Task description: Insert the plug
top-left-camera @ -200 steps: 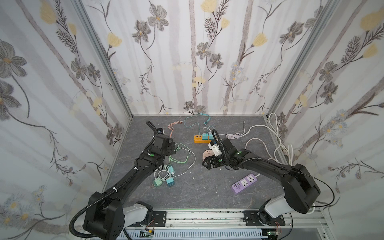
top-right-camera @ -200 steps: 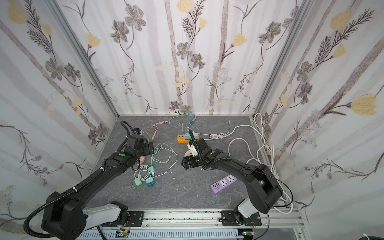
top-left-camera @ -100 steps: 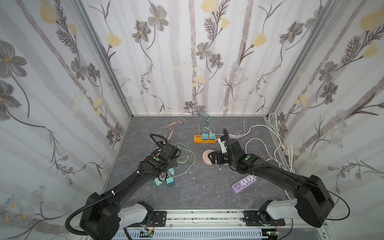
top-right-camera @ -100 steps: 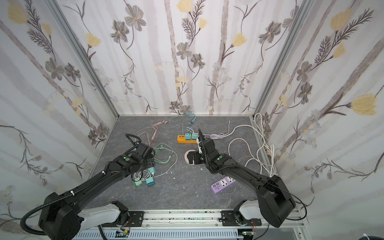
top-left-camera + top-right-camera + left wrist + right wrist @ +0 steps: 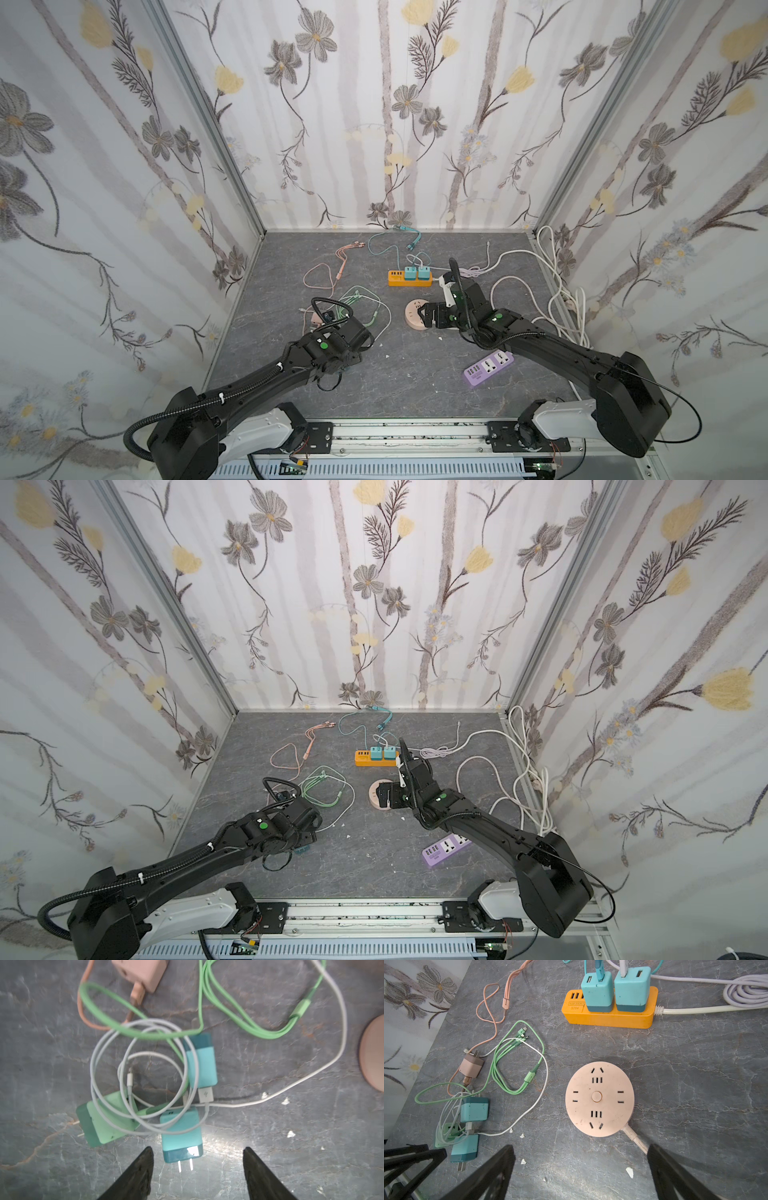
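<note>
Left gripper (image 5: 197, 1148): jaws apart, one black finger (image 5: 143, 1167) on each side of the plug's prong end, a gap on both sides, nothing gripped.
Plug: the teal square plastic charger plug (image 5: 181, 1134) lies flat on the grey marbled tabletop (image 5: 291, 1167), with its two metal prongs between the fingertips.
Beside the plug: a coiled white cable (image 5: 91, 1076) crosses its far end, and a mint-green charger block (image 5: 106, 1124) lies just beside it.
Beyond: a second teal charger (image 5: 200, 1064), a looped green cable (image 5: 300, 1008) and a pink charger block (image 5: 141, 970).
Right gripper (image 5: 580, 1147): spread wide and empty, held over the tabletop.
Just ahead: a round pink socket hub (image 5: 583, 1105), its sockets empty, its pale cord running out near one finger.
Farther: an orange rectangular power strip (image 5: 608, 1018) carrying two teal chargers.
Near the right arm, in both top views: a purple power strip (image 5: 488, 368) (image 5: 446, 848).
</note>
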Robot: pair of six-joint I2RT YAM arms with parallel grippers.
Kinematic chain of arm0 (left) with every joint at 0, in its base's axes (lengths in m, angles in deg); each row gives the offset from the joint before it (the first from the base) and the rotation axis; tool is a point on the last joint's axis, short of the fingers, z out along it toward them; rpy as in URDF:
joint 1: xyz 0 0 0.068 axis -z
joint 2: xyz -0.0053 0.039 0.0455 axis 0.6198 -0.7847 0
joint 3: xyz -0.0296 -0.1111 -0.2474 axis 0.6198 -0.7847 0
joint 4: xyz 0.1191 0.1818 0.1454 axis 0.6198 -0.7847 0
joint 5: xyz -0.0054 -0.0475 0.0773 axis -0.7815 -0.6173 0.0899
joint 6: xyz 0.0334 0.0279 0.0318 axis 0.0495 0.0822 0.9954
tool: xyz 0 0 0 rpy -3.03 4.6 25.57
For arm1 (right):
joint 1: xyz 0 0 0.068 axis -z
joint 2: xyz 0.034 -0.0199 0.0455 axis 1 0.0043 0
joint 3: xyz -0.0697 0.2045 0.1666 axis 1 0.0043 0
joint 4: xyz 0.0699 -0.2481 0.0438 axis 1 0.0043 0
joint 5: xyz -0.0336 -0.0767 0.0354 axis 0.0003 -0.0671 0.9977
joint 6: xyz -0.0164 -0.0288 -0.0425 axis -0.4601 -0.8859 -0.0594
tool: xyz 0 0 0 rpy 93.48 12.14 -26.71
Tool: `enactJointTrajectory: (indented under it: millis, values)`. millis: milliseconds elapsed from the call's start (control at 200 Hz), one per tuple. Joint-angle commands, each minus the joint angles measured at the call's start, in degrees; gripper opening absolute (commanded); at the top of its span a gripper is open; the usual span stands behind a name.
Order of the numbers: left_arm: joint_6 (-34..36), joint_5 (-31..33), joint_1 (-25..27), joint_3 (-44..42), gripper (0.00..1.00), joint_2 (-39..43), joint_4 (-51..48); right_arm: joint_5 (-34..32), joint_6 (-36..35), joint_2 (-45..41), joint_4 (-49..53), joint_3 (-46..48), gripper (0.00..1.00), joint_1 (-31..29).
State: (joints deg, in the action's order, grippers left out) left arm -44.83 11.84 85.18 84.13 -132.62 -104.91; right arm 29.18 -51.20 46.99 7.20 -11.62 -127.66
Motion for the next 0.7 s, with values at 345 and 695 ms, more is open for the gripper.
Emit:
enactJointTrajectory:
  millis: [345, 695]
  values:
    - [-2.2, -4.7, -3.0, -6.0, 0.69, -3.6, 7.4, -0.3, 1.3, 1.2, -1.2, -0.7, 0.99, -0.1]
    - [3.1, -5.5, -7.1, -7.0, 0.68, -3.0, 8.0, -0.3, 2.2, 1.4, -1.4, -0.6, 0.99, -0.1]
